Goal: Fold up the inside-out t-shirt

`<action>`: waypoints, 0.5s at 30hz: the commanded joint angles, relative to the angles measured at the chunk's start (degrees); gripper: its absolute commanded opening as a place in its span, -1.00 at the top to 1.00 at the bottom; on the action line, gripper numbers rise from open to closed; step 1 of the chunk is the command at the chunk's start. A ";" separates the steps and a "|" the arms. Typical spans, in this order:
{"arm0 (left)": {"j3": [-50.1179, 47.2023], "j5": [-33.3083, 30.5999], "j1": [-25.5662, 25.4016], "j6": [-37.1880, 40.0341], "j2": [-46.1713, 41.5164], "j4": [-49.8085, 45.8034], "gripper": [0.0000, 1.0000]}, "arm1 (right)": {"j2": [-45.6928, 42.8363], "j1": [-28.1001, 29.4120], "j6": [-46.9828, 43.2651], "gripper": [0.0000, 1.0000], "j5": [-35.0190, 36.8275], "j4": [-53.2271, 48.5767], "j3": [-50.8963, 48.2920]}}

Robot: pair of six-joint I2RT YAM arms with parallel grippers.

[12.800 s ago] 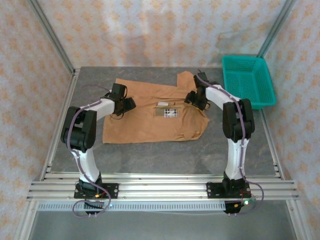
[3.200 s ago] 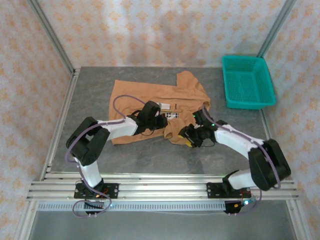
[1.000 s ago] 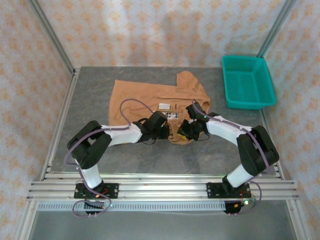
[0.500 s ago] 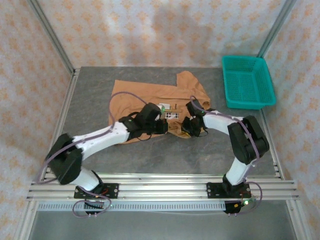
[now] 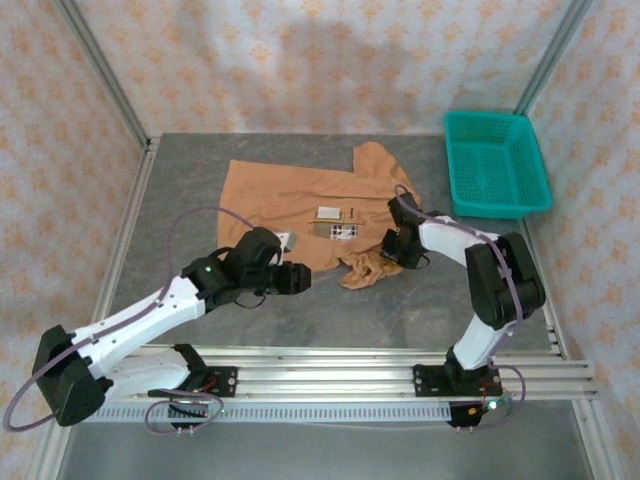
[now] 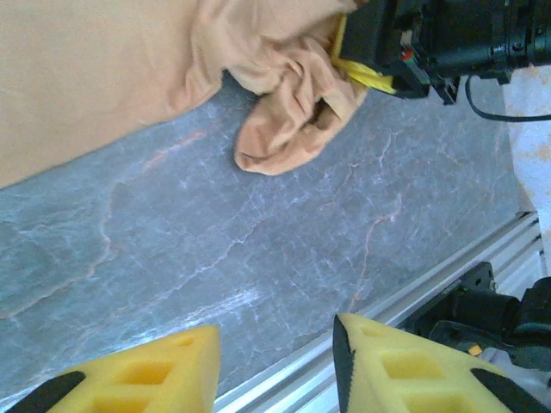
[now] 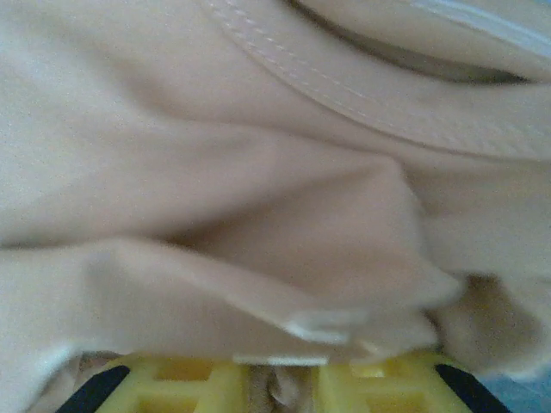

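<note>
My left tool: jaws wide, empty, over bare worktop. My right tool: clamped on bunched near-right corner of inside-out t-shirt. Shirt spread mid-worktop, long axis left-right, beyond left tool. Left arm nearer.

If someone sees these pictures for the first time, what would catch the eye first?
The tan inside-out t-shirt lies spread on the grey table, its near right corner bunched where the right claw pinches it. The left claw hangs open above bare tabletop by the shirt's near edge. A bright teal basket stands at the far right.
</note>
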 commanded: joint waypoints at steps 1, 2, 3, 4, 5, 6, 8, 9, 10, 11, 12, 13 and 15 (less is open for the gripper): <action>-0.01 -3.52 3.12 1.95 -0.67 -4.05 0.14 | -5.14 0.14 -3.31 0.34 4.51 -7.57 1.98; -0.72 -3.33 4.63 1.95 -0.23 -3.42 0.14 | -6.94 0.07 -3.08 0.30 3.93 -8.04 1.90; -1.28 -3.24 5.96 1.87 0.58 -2.61 0.14 | -8.69 0.19 -2.74 0.28 3.18 -8.14 1.49; -1.85 -2.98 6.89 1.70 1.39 -1.51 0.14 | -10.28 0.28 -2.45 0.25 2.61 -8.19 0.95; -2.04 -2.64 7.35 1.75 2.76 -0.25 0.14 | -12.10 0.32 -2.14 0.25 2.38 -8.48 0.31; -1.94 -2.41 7.45 1.99 4.26 1.09 0.14 | -13.69 0.46 -1.93 0.25 2.43 -9.03 -0.31; -1.65 -2.07 7.67 2.13 7.25 3.25 0.10 | -16.94 1.15 -1.51 0.30 1.24 -8.83 -2.06; -1.61 -2.24 8.00 2.21 8.68 4.24 0.09 | -18.13 1.65 -1.09 0.34 -0.29 -8.00 -2.94; -1.81 -2.23 8.78 2.14 10.17 5.28 0.09 | -19.02 2.71 -0.50 0.37 -1.96 -6.91 -3.92; -2.15 -1.76 10.06 1.97 11.54 6.57 0.09 | -19.13 4.00 0.02 0.38 -3.27 -5.87 -4.78; -2.46 -1.20 11.35 1.72 12.63 7.69 0.09 | -18.52 5.33 0.55 0.39 -3.74 -5.56 -5.03; -2.81 -0.49 12.81 1.47 13.72 8.81 0.10 | -17.66 6.33 0.86 0.39 -3.77 -5.34 -5.01; -3.18 -0.45 15.68 1.19 15.15 10.10 0.10 | -14.64 7.84 1.41 0.28 -3.91 -4.12 -5.05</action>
